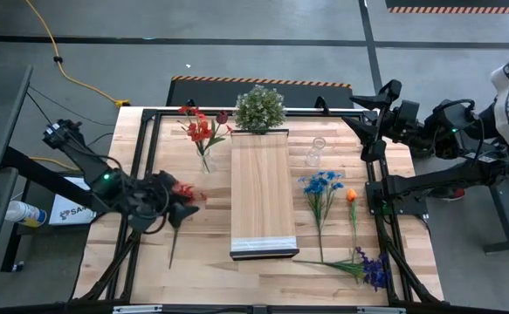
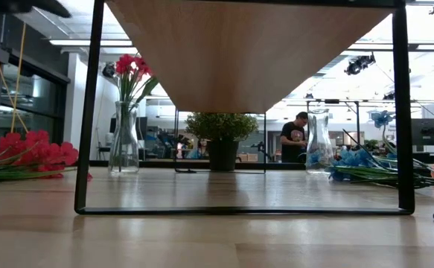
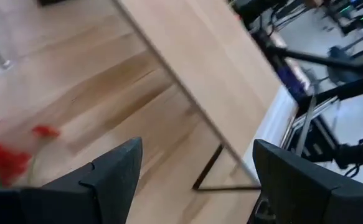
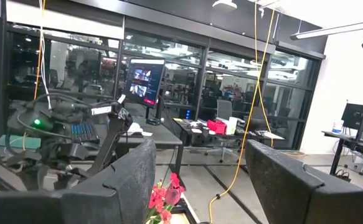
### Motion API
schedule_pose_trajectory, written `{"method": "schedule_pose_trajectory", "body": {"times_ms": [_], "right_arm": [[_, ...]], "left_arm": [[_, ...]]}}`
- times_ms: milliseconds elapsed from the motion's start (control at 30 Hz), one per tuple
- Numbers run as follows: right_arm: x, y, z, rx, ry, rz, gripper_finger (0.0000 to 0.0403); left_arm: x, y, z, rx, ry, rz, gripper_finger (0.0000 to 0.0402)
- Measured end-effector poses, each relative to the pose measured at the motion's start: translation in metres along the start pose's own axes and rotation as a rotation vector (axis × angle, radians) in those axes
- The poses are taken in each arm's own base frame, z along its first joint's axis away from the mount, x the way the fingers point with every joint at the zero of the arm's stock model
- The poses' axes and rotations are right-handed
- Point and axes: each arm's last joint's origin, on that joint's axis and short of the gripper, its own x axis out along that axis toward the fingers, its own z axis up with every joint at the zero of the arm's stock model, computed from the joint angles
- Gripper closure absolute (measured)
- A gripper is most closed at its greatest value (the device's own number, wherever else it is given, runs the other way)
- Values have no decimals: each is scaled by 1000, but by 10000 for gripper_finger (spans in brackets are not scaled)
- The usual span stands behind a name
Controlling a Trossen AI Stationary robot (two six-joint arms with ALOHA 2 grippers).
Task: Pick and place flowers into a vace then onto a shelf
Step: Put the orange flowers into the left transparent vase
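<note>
A loose red flower (image 1: 185, 192) lies flat on the table left of the shelf (image 1: 258, 187), its thin stem (image 1: 173, 249) running toward the near edge. My left gripper (image 1: 177, 208) hovers open well above it. In the left wrist view its fingers stand apart (image 3: 197, 149) and the red bloom (image 3: 7, 155) shows outside one finger. A glass vase (image 1: 204, 161) near the far left stands upright and holds red flowers (image 1: 198, 129). An empty glass vase (image 1: 315, 153) stands right of the shelf. Blue (image 1: 322, 183), orange (image 1: 351, 195) and purple (image 1: 374, 269) flowers lie on the right. My right gripper (image 1: 374, 122) waits open above the far right corner.
A bushy potted plant (image 1: 259, 109) stands at the shelf's far end. The shelf rests on a thin black frame (image 2: 88, 112), with open room beneath it. A black rail frame (image 1: 145, 174) borders the table. A person (image 2: 294, 138) stands far off in the room behind.
</note>
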Motion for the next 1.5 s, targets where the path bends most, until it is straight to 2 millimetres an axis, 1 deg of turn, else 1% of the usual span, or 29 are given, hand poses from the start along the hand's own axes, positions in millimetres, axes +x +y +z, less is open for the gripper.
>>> {"method": "schedule_pose_trajectory", "body": {"times_ms": [267,400,567,667,800,1100,1200,1367,1500], "right_arm": [[0,0,0,0,0,0,167],[0,0,0,0,0,0,167],[0,0,1,-1,-7,-1,167],[0,0,2,-14,-16,-3,167],[0,0,3,-18,-32,5,167],[0,0,3,-18,-36,22,167],[0,0,3,-19,-35,23,167],[0,0,3,-19,-35,22,167],[0,0,3,-19,-35,22,167]], "left_arm": [[-21,-2,3,-46,190,320,64],[-20,-11,-2,-72,296,440,64],[-7,-22,-17,-129,415,529,64],[2,-27,-26,-140,444,562,64],[15,-32,-36,-144,434,589,64],[36,-35,-55,-154,414,717,64],[44,-34,-61,-144,400,756,64],[52,-30,-69,-151,376,871,64],[63,-16,-80,-183,369,904,64]]}}
